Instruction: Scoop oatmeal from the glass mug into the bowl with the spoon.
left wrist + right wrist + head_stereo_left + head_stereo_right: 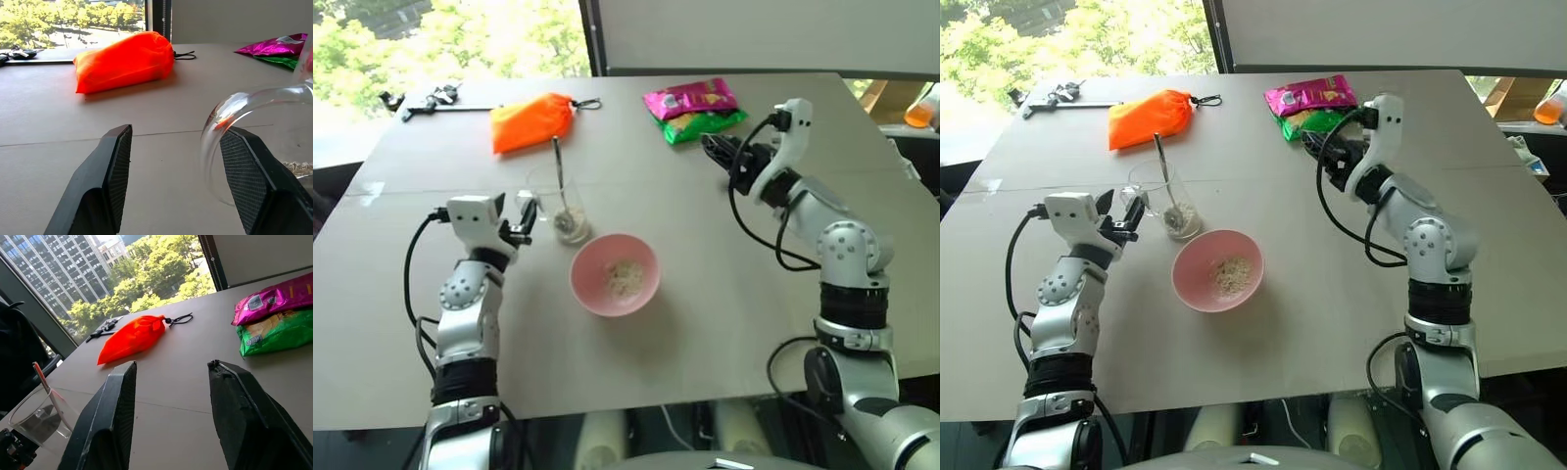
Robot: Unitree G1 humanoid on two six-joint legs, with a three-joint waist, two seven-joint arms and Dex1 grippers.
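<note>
You are between scoops, or perhaps done: the slim silver metal spoon (pixel 560 181) stands upright in the small clear glass mug (pixel 558 208), and neither gripper holds it. The shallow round pink plastic bowl (pixel 615 274) sits just beside the mug, toward you, with a small pale heap of oatmeal (pixel 624 278) already in its middle. A little oatmeal appears to remain at the mug's bottom, though through the glass it is hard to say how much.

Your left gripper (pixel 523 223) stands close by the mug's side with its fingers spread wide and nothing between them; in the left wrist view the curved glass edge sits against the front of one pad (pixel 244 171). Your right gripper (pixel 720 150) hovers well apart, near the pink and green snack packets (pixel 693 109), its fingers parted and empty.

If more is to go across, steady the mug with the left, then bring the right over to the spoon's handle and close on it near the top.
</note>
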